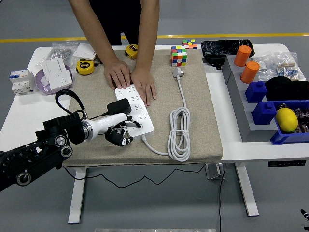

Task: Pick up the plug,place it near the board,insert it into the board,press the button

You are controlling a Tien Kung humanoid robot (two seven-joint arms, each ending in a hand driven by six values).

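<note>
White board [133,111] lies on the mat w/ its long axis running near-to-far, person's hands [130,79] pinning the far end. Black plug [118,106] sits on it. Your left hand [120,133], fingers curled, empty, rests on the near end, plug just beyond.

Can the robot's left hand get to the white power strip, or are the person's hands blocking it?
Probably yes. The left hand is already at the near end of the power strip; the person's hands only cover the far end.

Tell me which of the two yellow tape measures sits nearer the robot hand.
The tape measure at the mat's left corner, left of the person's hands; the other tape measure lies farther back, between the person's arms.
</note>
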